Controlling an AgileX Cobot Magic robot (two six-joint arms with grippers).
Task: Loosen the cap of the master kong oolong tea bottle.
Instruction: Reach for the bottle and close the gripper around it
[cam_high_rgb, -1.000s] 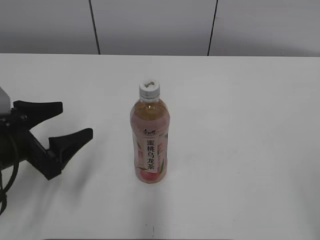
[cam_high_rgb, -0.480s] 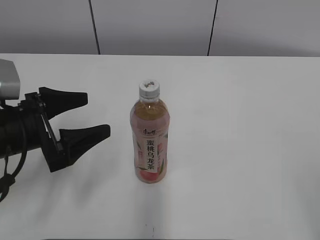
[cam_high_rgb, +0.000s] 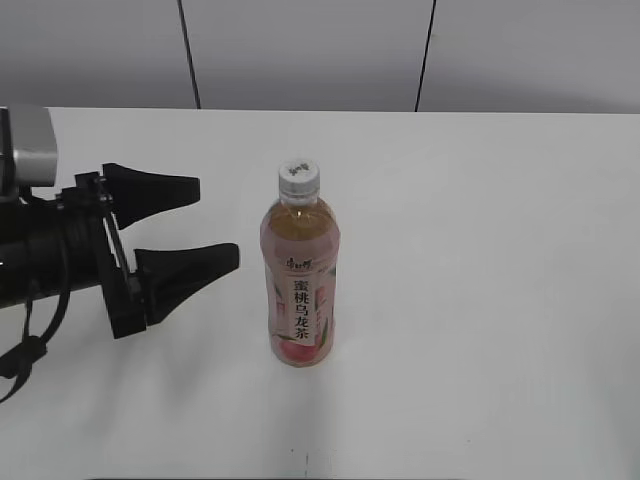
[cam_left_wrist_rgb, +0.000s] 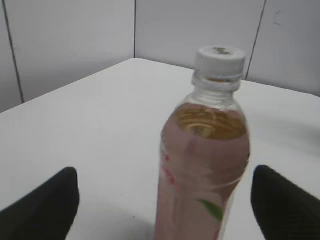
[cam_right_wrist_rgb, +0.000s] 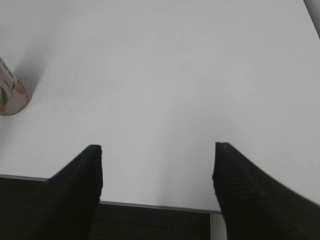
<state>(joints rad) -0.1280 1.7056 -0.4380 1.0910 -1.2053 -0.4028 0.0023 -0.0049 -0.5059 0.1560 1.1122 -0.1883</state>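
The master kong oolong tea bottle (cam_high_rgb: 300, 280) stands upright mid-table, with pale amber tea and a pink-and-white peach label. Its white ribbed cap (cam_high_rgb: 299, 176) sits on the neck. My left gripper (cam_high_rgb: 218, 222) is open and empty, to the left of the bottle at about label height, with a gap between fingertips and bottle. In the left wrist view the bottle (cam_left_wrist_rgb: 202, 165) and cap (cam_left_wrist_rgb: 220, 61) fill the middle between the two dark fingers (cam_left_wrist_rgb: 162, 192). My right gripper (cam_right_wrist_rgb: 157, 150) is open and empty over the table's near edge; only the bottle's base (cam_right_wrist_rgb: 10, 92) shows at its far left.
The white table (cam_high_rgb: 500, 250) meets a grey panelled wall (cam_high_rgb: 310, 50) at the back. The table's front edge (cam_right_wrist_rgb: 155, 206) shows in the right wrist view. The right arm is out of the exterior view.
My left gripper has moved right toward the bottle and risen a little, still open. The bottle and cap have not moved.
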